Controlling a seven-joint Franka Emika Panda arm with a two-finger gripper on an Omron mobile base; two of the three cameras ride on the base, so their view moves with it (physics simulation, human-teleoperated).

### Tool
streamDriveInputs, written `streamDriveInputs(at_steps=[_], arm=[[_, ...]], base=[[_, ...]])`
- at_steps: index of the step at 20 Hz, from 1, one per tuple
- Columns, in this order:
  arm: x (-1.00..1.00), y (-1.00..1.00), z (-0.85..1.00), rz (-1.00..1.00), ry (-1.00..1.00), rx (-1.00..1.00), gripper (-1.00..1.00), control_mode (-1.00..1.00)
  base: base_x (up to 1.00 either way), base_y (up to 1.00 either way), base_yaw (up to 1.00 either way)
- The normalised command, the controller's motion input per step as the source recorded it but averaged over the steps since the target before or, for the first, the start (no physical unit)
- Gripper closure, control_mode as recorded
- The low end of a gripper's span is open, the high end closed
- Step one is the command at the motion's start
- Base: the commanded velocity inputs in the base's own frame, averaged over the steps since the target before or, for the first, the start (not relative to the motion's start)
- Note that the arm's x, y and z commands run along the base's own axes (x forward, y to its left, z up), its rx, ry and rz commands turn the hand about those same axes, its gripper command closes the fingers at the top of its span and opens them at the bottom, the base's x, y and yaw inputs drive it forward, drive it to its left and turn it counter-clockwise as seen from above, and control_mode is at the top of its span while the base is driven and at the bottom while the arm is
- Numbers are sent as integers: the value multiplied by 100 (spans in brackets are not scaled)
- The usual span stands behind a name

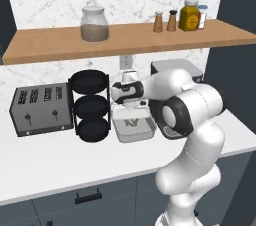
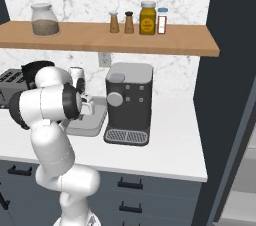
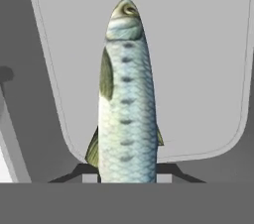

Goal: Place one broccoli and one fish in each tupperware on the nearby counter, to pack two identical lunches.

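Note:
A silver-blue scaled fish (image 3: 126,104) with olive fins is held roughly level, and my gripper (image 3: 126,174) is shut on its tail end. Directly beneath it lies a light-grey tupperware (image 3: 198,69) with a bare floor. From the left base view, my hand points down over that same tupperware (image 1: 134,129), which sits on the white counter (image 1: 50,160) between the black rack and the coffee machine. The right base view shows the tupperware (image 2: 92,120) partly behind my arm. The broccoli is out of view.
A dark toaster (image 1: 40,109) stands at the left, next to a three-tier black rack (image 1: 90,105). A grey coffee machine (image 2: 129,102) stands right of the tupperware. Overhead, a wooden shelf (image 1: 125,40) carries a jar and small bottles.

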Motion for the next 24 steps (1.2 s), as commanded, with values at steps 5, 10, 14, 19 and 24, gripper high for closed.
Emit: streamDriveInputs(at_steps=[5,10,14,19,24], arm=[[62,3,-18,14,0,0,100,-100],[35,0,-12,11,0,0,100,-100],[28,-2,-18,9,-3,2,100,-100],[31,-3,-12,9,-5,10,100,-100],[16,4,0,8,0,13,100,-100]], base=[[0,0,0],[0,0,0],[0,0,0],[0,0,0],[0,0,0]])
